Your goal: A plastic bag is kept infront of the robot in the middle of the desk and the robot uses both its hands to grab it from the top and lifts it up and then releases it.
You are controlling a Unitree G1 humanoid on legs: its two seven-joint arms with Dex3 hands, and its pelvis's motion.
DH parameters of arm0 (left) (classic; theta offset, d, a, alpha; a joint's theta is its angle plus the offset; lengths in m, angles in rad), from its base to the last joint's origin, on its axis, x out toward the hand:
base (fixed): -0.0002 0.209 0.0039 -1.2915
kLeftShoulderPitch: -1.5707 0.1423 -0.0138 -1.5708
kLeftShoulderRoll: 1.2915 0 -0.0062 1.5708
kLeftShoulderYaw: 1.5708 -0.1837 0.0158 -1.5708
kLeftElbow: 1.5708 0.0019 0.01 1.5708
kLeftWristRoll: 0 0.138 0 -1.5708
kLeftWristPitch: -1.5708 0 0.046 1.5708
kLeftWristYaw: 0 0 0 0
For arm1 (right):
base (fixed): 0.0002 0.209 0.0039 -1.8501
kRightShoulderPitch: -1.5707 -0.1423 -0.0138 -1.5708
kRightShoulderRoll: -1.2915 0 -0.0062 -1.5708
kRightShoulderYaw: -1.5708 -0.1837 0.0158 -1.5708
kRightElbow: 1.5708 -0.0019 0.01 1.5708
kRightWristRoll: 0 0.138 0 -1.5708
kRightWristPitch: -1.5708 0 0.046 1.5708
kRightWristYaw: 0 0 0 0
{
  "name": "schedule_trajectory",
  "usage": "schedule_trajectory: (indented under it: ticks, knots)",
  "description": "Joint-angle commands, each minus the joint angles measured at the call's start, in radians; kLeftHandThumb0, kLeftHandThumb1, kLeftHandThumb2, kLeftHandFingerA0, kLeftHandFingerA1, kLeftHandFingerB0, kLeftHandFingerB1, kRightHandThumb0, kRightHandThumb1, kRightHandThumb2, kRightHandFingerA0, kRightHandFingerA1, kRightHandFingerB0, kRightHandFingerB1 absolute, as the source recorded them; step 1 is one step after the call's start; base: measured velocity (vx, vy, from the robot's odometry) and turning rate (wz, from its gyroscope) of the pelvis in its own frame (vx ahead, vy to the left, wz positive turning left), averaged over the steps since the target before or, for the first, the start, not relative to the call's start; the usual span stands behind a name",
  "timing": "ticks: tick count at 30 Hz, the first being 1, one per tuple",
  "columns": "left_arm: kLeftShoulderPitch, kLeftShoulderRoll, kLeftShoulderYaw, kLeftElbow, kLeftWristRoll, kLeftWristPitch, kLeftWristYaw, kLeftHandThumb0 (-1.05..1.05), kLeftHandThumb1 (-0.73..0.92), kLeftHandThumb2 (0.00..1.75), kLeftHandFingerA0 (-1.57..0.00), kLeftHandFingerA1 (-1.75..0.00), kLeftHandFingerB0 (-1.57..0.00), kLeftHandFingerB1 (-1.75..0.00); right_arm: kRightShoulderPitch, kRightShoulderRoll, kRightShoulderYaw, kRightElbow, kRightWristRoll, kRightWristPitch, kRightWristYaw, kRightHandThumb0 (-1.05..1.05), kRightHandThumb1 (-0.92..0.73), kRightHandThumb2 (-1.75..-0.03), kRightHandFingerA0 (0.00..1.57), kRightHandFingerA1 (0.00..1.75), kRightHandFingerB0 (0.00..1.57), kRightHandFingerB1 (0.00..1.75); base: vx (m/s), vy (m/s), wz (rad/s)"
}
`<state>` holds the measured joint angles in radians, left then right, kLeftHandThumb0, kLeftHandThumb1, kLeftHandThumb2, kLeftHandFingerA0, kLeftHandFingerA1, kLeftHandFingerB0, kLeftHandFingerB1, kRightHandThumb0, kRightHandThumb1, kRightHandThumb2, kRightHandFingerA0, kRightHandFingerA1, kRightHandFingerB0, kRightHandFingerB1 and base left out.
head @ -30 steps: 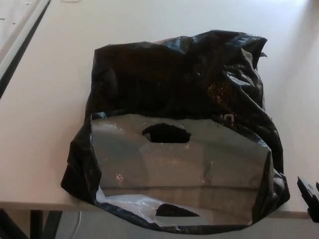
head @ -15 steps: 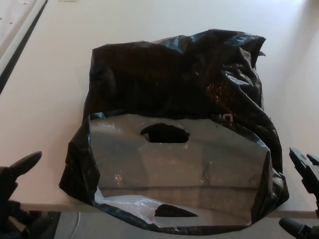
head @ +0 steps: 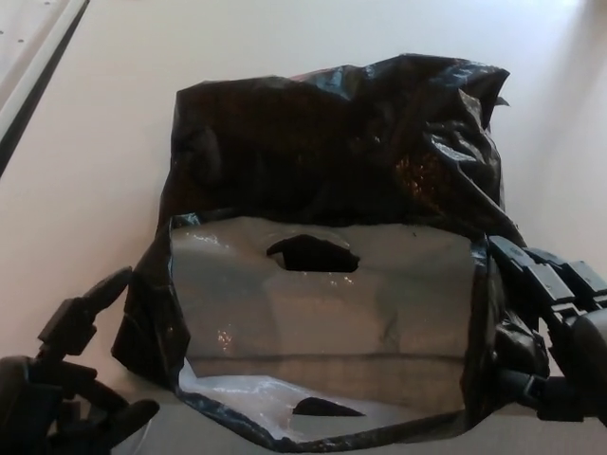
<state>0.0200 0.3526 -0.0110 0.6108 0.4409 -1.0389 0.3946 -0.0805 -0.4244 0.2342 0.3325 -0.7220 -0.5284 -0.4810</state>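
A: Where's the plastic bag (head: 332, 171)?
B: Centre of frame, lying on the table (head: 95, 142). Black, crinkled, mouth toward the bottom edge. Grey inner side w/ a cut-out handle hole (head: 313, 254) faces up; a 2nd hole lower down near the bottom edge.
A: Lifted?
B: No, it rests flat on the table; front edge overhangs the table's near edge a bit.
A: Left hand (head: 66, 379)?
B: Lower left corner, just beside the bag's left edge. Fingers (head: 90, 303) spread apart, holding nothing; can't tell if a tip touches the plastic.
A: Right hand (head: 550, 332)?
B: Lower right, against the bag's right side. Fingers (head: 517, 270) apart, upper ones over the black plastic at the mouth's corner, thumb below. Not clamped on it as far as I can see.
A: Anything else?
B: Dark strip w/ a pale panel in the upper left corner, at the table's edge.
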Motion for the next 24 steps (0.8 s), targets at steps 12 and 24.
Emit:
schedule_trajectory:
  ticks: [12, 24]
  knots:
    - [-0.144, 0.011, 0.011, 0.217, 0.016, 0.142, 0.052, -0.26, 0.45, 0.54, -0.22, -0.31, -0.01, -0.21, -0.009, 0.037, 0.047, 0.114, 0.002, 0.002, -0.005, -0.5, -0.49, -0.55, 0.16, 0.33, 0.0, 0.22, 0.0, 0.0, 0.0]
    - [-0.2, 0.017, 0.022, 0.302, 0.032, 0.173, 0.148, -0.23, 0.5, 0.56, -0.23, -0.31, 0.0, -0.21, -0.008, 0.039, 0.061, 0.14, 0.004, -0.008, -0.013, -0.51, -0.49, -0.57, 0.17, 0.34, 0.01, 0.19, 0.0, 0.0, 0.0]
